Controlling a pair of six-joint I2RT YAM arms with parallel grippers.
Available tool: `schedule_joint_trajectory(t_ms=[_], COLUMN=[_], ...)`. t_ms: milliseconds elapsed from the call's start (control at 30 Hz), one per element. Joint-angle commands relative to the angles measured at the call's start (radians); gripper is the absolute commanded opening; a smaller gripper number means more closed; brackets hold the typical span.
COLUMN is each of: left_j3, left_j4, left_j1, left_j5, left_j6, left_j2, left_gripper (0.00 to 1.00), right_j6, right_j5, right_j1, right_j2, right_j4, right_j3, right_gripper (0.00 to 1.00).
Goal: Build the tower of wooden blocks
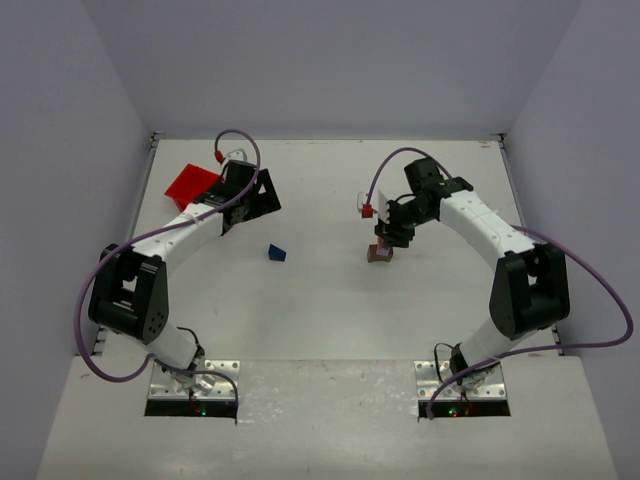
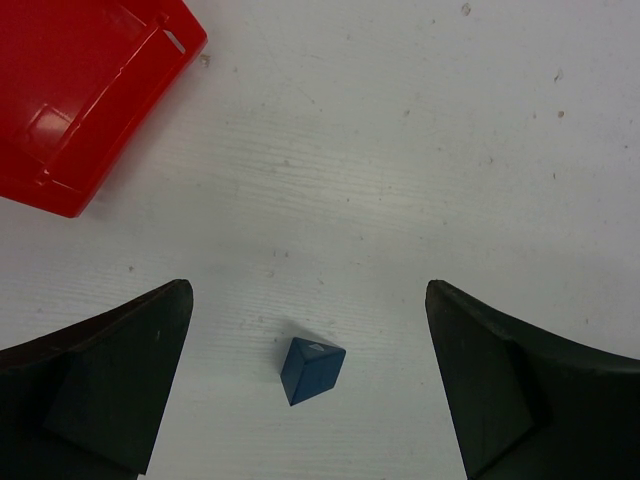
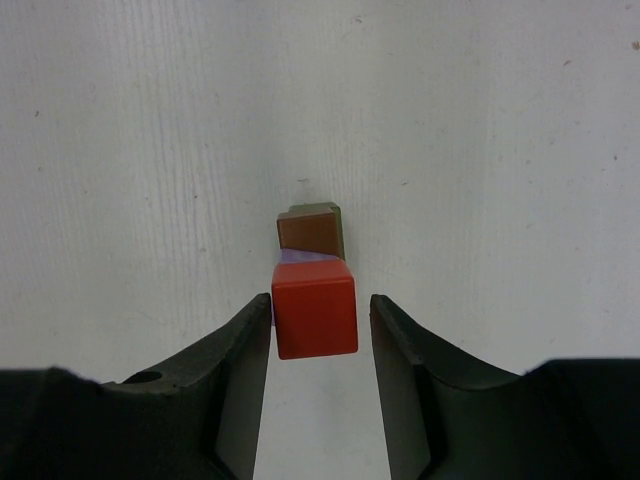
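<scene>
The brown block (image 3: 312,232), lilac block (image 3: 300,257) and orange-red block (image 3: 314,308) stand stacked on the table (image 2: 400,150), with the right end effector (image 3: 321,305) part-spread around the top one and a gap showing on one side. The dark blue wedge (image 2: 312,369) lies apart under the wide-spread left end effector (image 2: 308,290); it is probably light, stiff and slick, so pinch its flat parallel faces, not the slopes

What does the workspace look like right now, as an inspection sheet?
Surface: white table, faint specks.
Job's things: orange-red block stacked over lilac block and brown block; dark blue wedge lies apart.
Clutter: red bin, far left.
Grippers: left gripper open, holding nothing; right gripper open, straddling the orange-red block, gap on one side.
Cables: purple cables loop beside both arms.
Surroundings: grey walls; nothing else seen.
</scene>
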State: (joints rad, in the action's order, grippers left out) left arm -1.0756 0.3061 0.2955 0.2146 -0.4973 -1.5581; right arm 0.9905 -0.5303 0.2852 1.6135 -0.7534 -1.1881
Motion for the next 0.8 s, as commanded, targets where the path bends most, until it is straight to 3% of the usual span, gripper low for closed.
schedule_joint_trajectory(t_ms=[0,600,767], left_j3=[-0.027,-0.027,-0.027], left_j4=[-0.035,-0.033,-0.033], left_j1=[0.010,0.010,0.010], left_j5=[0.004,0.005,0.005], left_j6=[0.011,0.011,0.011], left_j2=[0.001,0.006,0.005], left_gripper=[1.00,1.00,1.00], right_j6=[-0.009,-0.040,-0.076], right_j5=[-0.002,0.008,0.024], right_j1=[0.007,0.012,0.014], right_j2=[-0.022,-0.057,-0.079], right_j4=[0.023,0.041,0.054], right_j3=[-0.025,-0.025,-0.018], right_gripper=[0.44,0.23,0.21])
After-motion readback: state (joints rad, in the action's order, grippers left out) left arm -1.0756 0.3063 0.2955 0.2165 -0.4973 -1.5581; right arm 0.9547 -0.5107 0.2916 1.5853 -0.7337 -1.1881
